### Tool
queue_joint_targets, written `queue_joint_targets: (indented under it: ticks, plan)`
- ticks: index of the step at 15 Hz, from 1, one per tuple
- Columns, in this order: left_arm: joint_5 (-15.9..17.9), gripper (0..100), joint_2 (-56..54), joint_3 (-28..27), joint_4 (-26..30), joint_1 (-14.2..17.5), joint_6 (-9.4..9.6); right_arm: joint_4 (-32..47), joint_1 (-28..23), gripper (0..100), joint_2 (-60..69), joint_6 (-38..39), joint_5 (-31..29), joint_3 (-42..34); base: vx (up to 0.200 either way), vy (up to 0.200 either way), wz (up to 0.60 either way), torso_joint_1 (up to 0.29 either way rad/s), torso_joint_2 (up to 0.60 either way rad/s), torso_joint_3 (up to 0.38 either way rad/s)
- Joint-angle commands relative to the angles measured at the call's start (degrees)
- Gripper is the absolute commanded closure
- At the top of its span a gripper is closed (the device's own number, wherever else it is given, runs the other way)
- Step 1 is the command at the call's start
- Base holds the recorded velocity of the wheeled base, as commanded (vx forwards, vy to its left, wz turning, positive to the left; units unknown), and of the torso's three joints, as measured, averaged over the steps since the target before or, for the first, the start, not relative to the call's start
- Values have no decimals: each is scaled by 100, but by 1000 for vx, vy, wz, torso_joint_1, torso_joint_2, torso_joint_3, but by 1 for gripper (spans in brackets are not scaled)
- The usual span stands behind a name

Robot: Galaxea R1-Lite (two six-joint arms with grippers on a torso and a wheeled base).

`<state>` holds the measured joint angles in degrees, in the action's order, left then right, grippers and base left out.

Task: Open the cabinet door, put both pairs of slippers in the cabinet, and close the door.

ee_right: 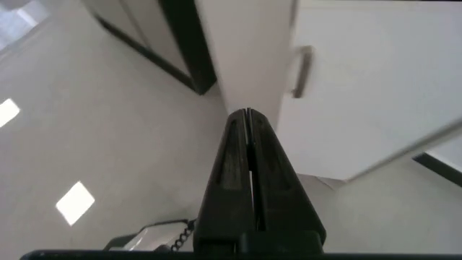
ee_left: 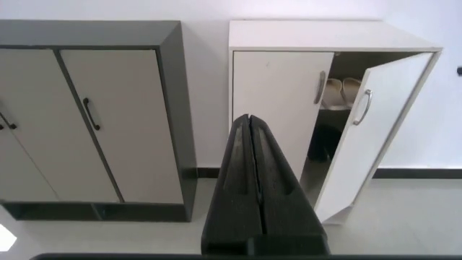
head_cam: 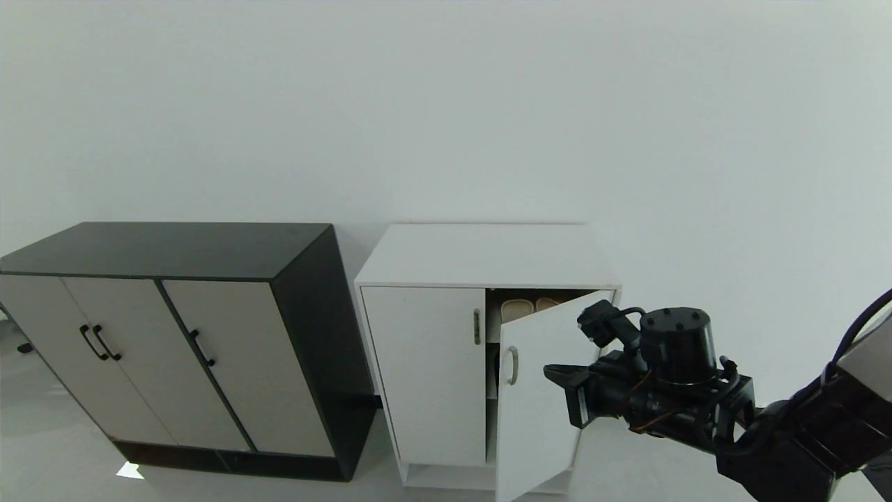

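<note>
Since beige slippers [head_cam: 517, 308] already sit on the upper shelf of the white cabinet [head_cam: 481, 254], probably only closing is left; second pair unclear. Right door [head_cam: 540, 404] ajar, right gripper [head_cam: 557, 373] pinched closed beside it, left gripper [ee_left: 249, 123] closed too.

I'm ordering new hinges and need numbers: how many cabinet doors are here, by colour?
Beige doors, on the black cabinet: 3
White doors, on the white cabinet, one shut and one ajar: 2
Total: 5
</note>
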<state>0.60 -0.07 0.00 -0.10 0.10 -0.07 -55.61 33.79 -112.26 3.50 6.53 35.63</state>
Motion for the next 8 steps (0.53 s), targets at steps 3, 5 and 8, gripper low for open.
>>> queue_joint_targets:
  ticks: [3,5,8]
  plan:
    - [2,100,7,0,1,8,-1,-494,-224,100,-428,-148,111,-347,200,0,0,4,5,4]
    - [2,100,7,0,1,8,-1,-617,-233,100,-613,-148,146,-355,200,0,0,14,5,7]
    - [2,100,7,0,1,8,-10,-828,-233,100,-973,-157,322,-347,200,0,0,4,5,4]
